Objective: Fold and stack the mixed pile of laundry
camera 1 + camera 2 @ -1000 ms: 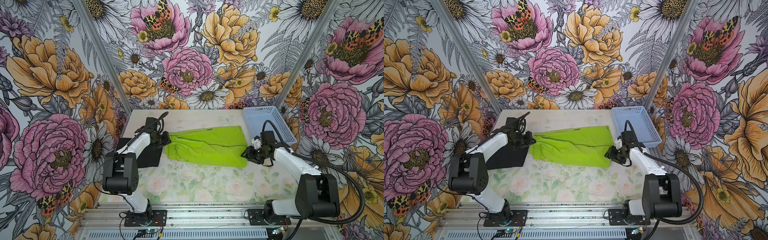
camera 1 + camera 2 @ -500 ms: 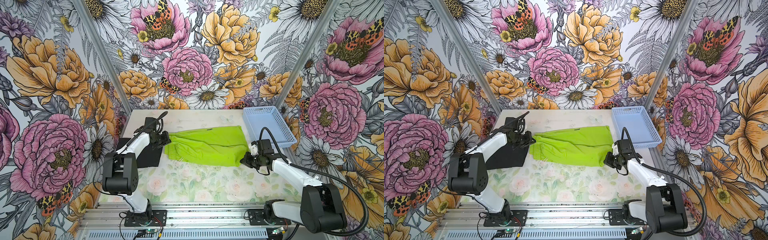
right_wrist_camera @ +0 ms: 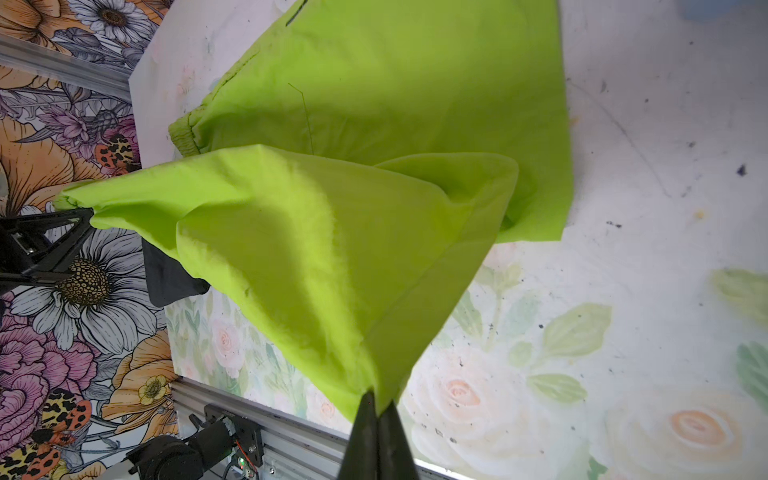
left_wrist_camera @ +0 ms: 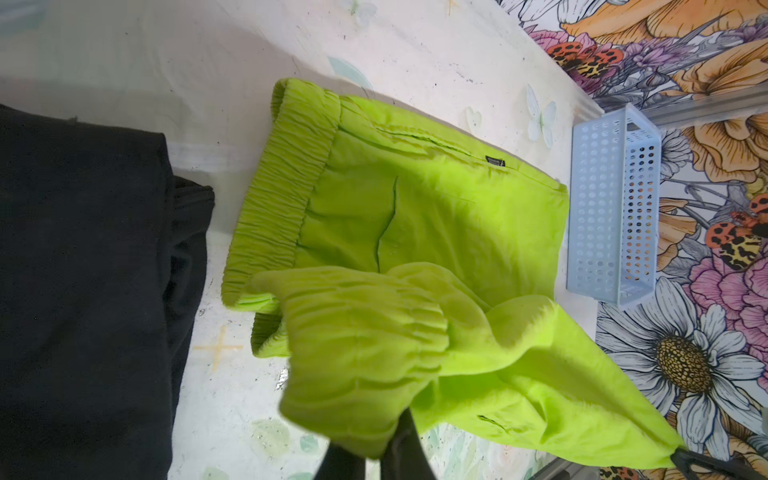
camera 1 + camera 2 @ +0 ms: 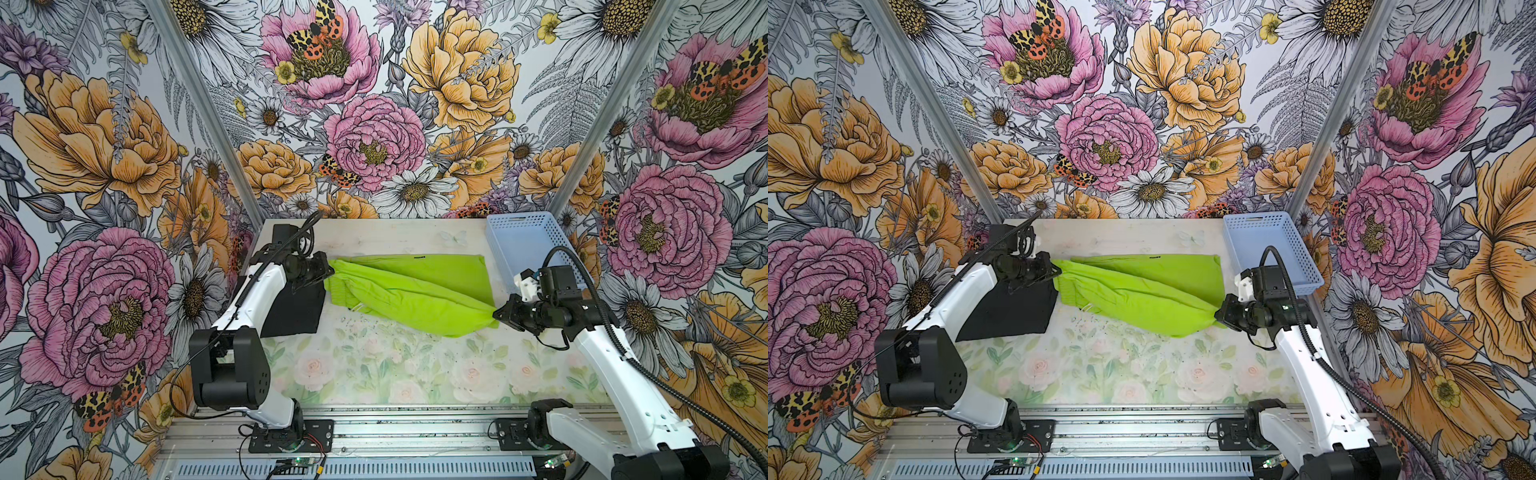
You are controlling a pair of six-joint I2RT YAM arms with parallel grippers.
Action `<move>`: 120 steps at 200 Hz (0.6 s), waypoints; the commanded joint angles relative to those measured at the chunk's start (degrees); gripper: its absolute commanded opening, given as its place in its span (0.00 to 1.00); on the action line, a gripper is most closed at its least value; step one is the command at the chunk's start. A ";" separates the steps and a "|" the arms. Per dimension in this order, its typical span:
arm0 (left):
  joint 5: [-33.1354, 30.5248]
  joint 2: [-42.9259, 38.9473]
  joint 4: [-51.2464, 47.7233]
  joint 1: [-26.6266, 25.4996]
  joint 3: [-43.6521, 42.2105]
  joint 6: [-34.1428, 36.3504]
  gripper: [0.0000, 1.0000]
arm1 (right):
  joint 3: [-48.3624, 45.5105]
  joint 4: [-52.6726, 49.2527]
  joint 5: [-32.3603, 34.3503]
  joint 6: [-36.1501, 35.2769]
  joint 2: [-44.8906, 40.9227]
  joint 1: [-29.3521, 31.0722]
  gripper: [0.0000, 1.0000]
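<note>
Bearing green shorts [image 5: 415, 286]: rose-printed table [image 5: 374, 374] (floral walls [image 5: 374, 124]).

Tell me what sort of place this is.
Probably a robot test booth, not a home: left arm and right arm bolted to an aluminium rail, floral-printed panels walling in a small table, lime-green shorts on top.

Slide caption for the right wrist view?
Right gripper shut on a corner of the lime-green fabric shorts, raised above the floral-print tabletop.

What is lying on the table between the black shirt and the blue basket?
The lime-green shorts are between the black shirt and the blue basket, as both top views show.
</note>
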 commanded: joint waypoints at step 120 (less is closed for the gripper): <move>2.19 13.97 3.06 -1.47 1.14 3.81 0.00 | -6.58 27.03 -5.24 -5.06 17.35 -2.87 0.56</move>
